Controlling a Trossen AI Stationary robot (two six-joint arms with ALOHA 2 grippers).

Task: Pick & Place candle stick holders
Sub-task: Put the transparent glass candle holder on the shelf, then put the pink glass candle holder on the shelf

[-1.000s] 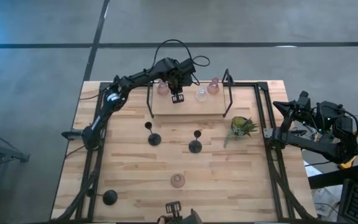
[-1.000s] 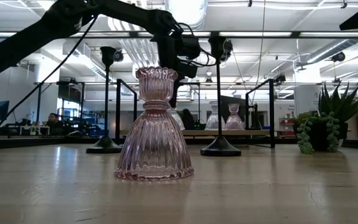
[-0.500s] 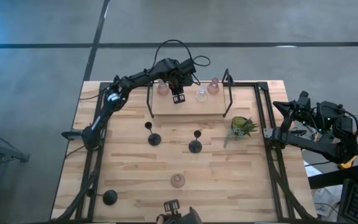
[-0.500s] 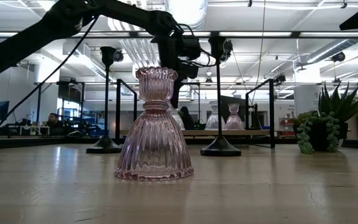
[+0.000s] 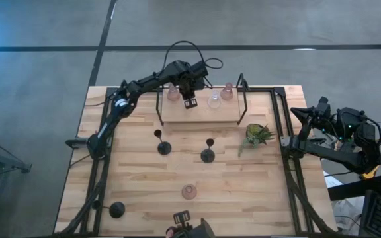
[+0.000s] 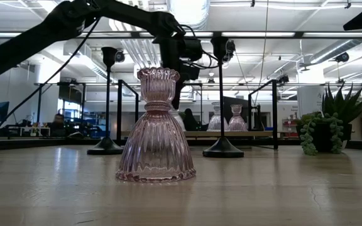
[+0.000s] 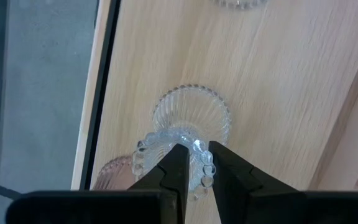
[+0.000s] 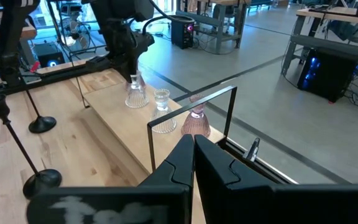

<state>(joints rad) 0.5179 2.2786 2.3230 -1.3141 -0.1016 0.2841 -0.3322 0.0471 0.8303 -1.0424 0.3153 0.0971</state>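
Observation:
A clear glass candle stick holder [image 7: 191, 118] stands on the raised wooden shelf [image 5: 204, 112] at the table's far side. My left gripper [image 7: 197, 155] is above it, part open at its top, and hides it in the high view [image 5: 189, 100]. On the same shelf stand a pink holder [image 5: 172, 94], another clear one [image 5: 213, 100] and another pink one [image 5: 227, 92]. Two black stemmed holders [image 5: 162, 144] [image 5: 208, 153] stand mid-table, a third [image 5: 116, 210] at the near left, and a pink holder [image 5: 189, 192] near the front. My right gripper [image 8: 193, 155] is shut and empty at the table's right edge. My left gripper is at one side of the clear holder's beaded top rim [image 7: 202, 163], not pinching it between the two fingers. One finger [image 7: 176, 168] seems to be inside the cup and the other outside. The fingers point down from above. The holder is upright, its ribbed base [image 7: 191, 115] on the shelf.
A black wire frame [image 5: 243, 99] stands around the shelf's ends. A small green plant [image 5: 258, 134] sits right of the shelf. Black rails run along the table's left and right edges. Bare wood lies between the shelf and the front pink holder.

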